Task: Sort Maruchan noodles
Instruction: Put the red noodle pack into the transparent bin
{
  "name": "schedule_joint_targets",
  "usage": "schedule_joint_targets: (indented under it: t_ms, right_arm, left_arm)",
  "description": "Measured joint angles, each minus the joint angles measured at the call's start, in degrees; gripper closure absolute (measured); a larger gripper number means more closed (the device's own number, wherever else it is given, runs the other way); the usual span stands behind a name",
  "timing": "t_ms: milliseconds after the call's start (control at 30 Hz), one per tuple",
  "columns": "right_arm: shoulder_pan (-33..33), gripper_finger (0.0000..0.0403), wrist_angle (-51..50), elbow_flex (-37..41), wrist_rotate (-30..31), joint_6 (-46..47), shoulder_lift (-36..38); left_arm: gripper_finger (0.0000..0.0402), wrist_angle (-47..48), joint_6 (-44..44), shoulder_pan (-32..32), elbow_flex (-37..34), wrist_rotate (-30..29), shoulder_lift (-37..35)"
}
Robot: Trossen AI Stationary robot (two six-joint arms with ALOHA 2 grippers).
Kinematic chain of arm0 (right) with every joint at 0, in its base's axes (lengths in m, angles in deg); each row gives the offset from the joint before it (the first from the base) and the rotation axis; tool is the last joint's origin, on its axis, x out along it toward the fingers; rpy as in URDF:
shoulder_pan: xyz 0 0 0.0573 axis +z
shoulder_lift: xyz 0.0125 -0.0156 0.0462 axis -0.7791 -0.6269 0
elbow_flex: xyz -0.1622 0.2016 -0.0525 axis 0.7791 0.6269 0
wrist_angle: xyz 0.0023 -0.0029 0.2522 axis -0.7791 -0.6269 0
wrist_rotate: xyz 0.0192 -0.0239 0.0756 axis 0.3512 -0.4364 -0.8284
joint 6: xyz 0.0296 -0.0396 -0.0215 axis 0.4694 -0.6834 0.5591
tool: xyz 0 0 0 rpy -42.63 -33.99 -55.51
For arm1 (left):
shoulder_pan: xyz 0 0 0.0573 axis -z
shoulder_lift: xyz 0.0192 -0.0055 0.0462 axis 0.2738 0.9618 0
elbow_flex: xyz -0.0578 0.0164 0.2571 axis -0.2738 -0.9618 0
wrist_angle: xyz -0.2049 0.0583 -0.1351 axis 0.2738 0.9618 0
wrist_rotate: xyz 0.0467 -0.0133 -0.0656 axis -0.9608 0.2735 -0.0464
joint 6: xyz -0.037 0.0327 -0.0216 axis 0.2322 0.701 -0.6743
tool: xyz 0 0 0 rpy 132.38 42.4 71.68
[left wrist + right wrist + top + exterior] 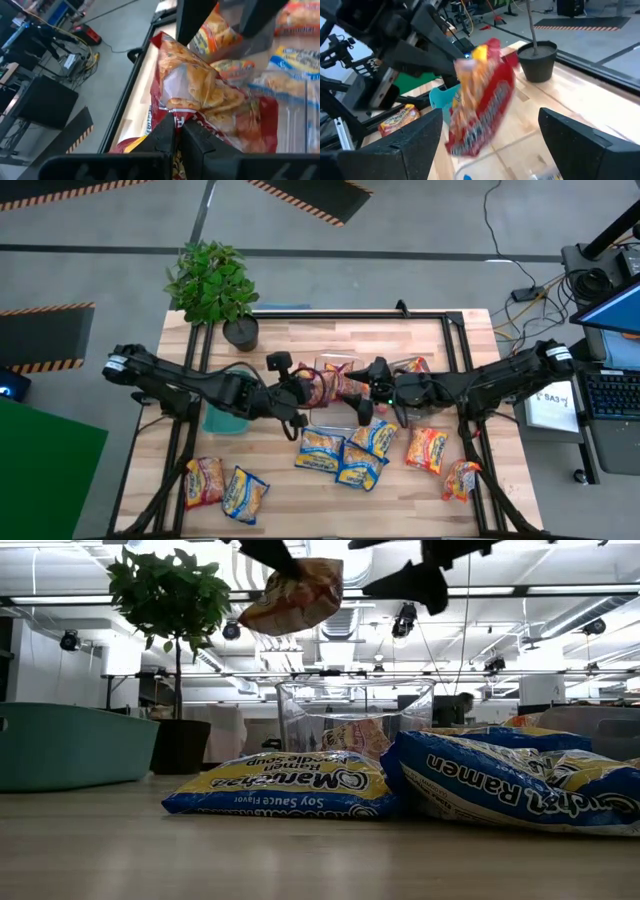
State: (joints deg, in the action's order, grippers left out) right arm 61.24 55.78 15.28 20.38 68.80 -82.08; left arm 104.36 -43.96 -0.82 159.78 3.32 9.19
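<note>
Bright, even light falls from ceiling strip lamps [520, 590], leaving only soft shadows on the wooden surface [300, 490]. The hanging red packet [482, 107] is smeared with motion blur in the right wrist view, and the near surface in the low view is out of focus.

L claw [303, 392] clamped shut; R claw [357, 402] wide open.

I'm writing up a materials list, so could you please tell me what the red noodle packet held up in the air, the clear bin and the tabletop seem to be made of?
Red noodle packet: thin glossy plastic film, crinkled with highlights.
Clear bin: probably rigid transparent plastic; the room shows through.
Tabletop: light wood, visible plank lines, matte.
</note>
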Motion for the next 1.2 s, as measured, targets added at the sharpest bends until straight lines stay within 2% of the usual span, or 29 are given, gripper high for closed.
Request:
schedule_joint_targets:
  t_ms: [200, 400, 533, 800, 900, 1000, 1200]
  right_arm:
    - [-1.2, 0.0084, -0.7, -3.9, 0.1, -1.6, -3.3]
    - [-2.8, 0.0106, -1.1, -6.5, 0.1, -2.4, -6.0]
    - [-3.2, 0.0152, -1.7, -7.6, 0.0, -3.3, -6.9]
    - [-3.2, 0.0312, -2.1, -7.6, -0.5, -5.4, -6.8]
    - [-3.2, 0.0355, -2.2, -7.6, -0.4, -6.7, -6.8]
    - [-3.2, 0.0371, -2.9, -7.5, 0.0, -8.4, -6.8]
    - [-3.3, 0.0361, -7.3, -7.3, 0.5, -13.3, -6.8]
  left_arm:
    - [0.0402, -4.2, 0.8, 0.0, -0.3, -0.1, 0.9]
    - [0.0402, -6.2, 0.8, -0.1, -0.3, -0.3, 0.9]
    - [0.0402, -6.6, 0.8, -0.1, -0.3, -0.3, 0.9]
    - [0.0401, -6.8, 0.9, -0.2, -0.7, -0.3, 0.9]
    - [0.0392, -6.8, 1.3, -0.3, -0.7, -0.3, 0.9]
    - [0.037, -6.2, 3.0, -0.3, -0.8, -0.3, 0.9]
    - [0.0323, -1.9, 4.6, -0.3, -0.8, -0.3, -0.2]
